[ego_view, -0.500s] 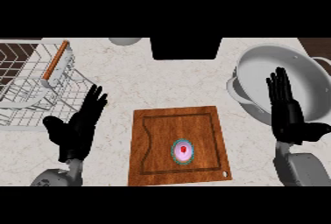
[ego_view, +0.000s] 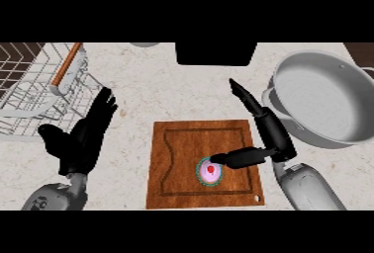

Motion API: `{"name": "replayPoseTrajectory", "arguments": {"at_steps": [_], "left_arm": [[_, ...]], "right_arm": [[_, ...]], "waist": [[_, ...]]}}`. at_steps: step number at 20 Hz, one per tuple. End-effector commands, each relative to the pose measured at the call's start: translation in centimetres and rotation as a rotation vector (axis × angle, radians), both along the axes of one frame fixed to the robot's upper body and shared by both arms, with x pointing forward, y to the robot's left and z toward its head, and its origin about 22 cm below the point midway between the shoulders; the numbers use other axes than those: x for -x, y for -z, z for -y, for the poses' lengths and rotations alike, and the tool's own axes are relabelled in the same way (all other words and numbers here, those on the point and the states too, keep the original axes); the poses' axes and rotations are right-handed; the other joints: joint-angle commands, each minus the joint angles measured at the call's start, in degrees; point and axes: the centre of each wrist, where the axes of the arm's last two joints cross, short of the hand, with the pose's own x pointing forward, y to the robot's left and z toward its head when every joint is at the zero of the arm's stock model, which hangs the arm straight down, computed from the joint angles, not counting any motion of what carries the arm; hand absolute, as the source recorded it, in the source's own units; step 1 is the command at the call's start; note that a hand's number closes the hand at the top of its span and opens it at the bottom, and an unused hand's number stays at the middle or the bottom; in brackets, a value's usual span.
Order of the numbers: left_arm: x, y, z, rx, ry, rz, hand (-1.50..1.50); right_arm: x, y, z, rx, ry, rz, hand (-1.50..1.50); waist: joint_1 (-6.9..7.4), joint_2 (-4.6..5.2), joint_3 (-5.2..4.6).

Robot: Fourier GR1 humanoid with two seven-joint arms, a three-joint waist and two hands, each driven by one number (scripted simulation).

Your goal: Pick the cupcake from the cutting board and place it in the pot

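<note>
A cupcake (ego_view: 209, 171) with pink icing and a red dot on top sits on the wooden cutting board (ego_view: 182, 148), toward its lower right. My right hand (ego_view: 266, 136) hovers over the board's right edge, fingers straight and pointing up the counter. Its thumb reaches left and its tip touches or nearly touches the cupcake. The large grey pot (ego_view: 325, 101) stands at the right, just beyond that hand. My left hand (ego_view: 84, 133) rests open to the left of the board, fingers up.
A white wire dish rack (ego_view: 36, 84) with a wooden-handled tool fills the upper left. A black rectangular object (ego_view: 215, 53) lies at the top centre, and a small grey round thing (ego_view: 146, 44) shows beside it.
My right hand has swung left from in front of the pot to the board's right edge, its thumb now at the cupcake. The left hand has barely shifted.
</note>
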Motion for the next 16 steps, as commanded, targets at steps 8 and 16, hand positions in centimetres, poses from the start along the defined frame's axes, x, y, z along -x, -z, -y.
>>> {"name": "replayPoseTrajectory", "arguments": {"at_steps": [8,16], "left_arm": [[-0.3,-2.0,-1.7,0.022,-0.019,-0.03,0.0],[-0.1,0.0,-1.5,0.016,0.008,-0.027,0.0]], "right_arm": [[7.8,-6.3,1.6,0.336,-0.069,0.278,-1.5],[10.5,-14.3,2.8,0.713,-0.125,0.157,-1.5]], "waist": [[-2.97,0.24,0.32],[-2.22,0.61,0.19]]}}
